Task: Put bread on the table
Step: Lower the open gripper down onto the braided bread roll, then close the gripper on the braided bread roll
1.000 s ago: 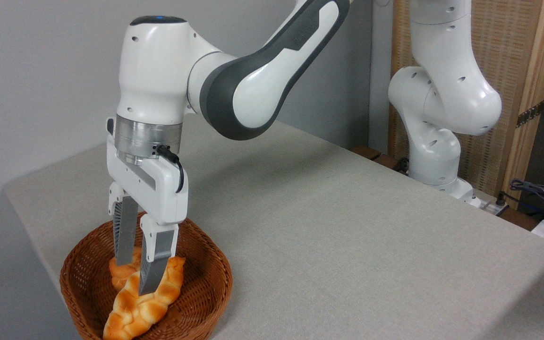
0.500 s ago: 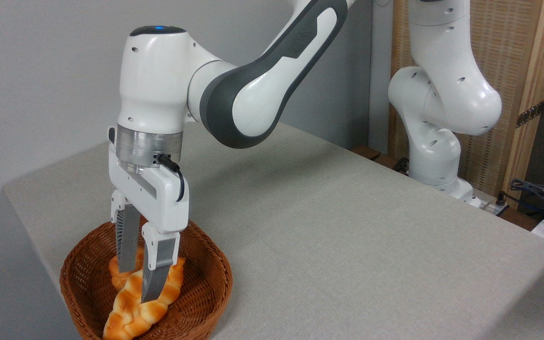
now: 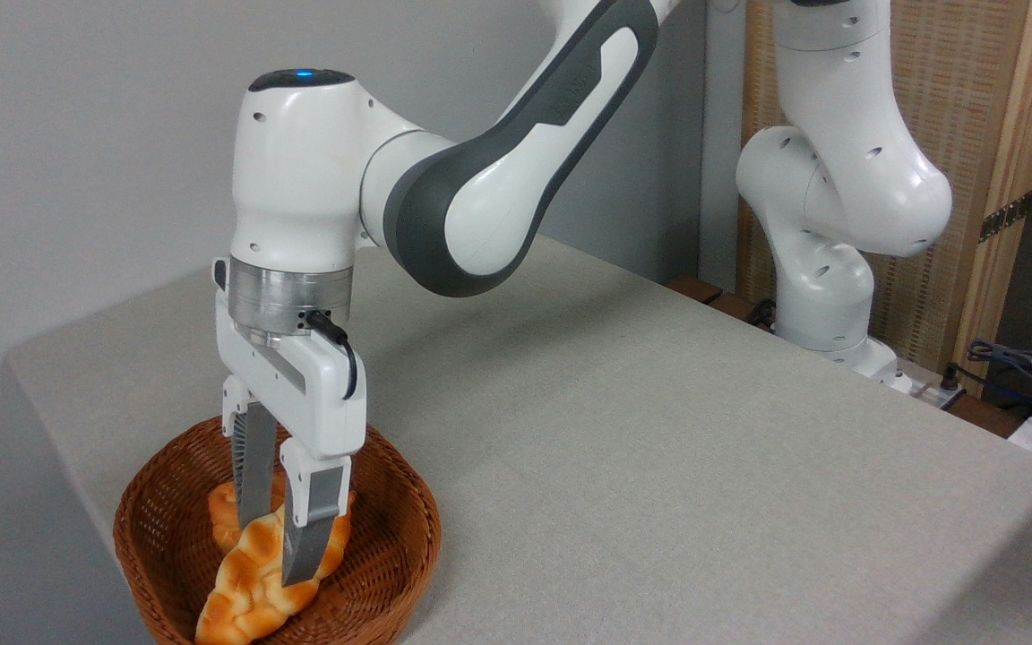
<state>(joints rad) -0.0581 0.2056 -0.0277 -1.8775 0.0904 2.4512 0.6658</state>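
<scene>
Wicker, brown and round, makes up the basket (image 3: 391, 528) you see at the near left corner of the counter (image 3: 659, 448), which is covered in plain grey-beige cloth. Your bread (image 3: 252, 578), the long braided loaf with a glossy golden crust and paler seams, lies inside that basket with its lower end resting against the front rim. Behind it a second, smaller orange bun (image 3: 222, 515) peeks out, mostly hidden by the fingers.

Your arm (image 3: 516, 161) reaches in from the upper right and points the gripper (image 3: 279, 546) down at a slant into the basket. The jaws straddle the upper half of the loaf, one finger on each side of it, and the gap between them is wide; they are fully open, not gripping the loaf. The loaf is not on the cloth. To the right of the basket the cloth runs bare toward the arm's white base (image 3: 838, 340).
</scene>
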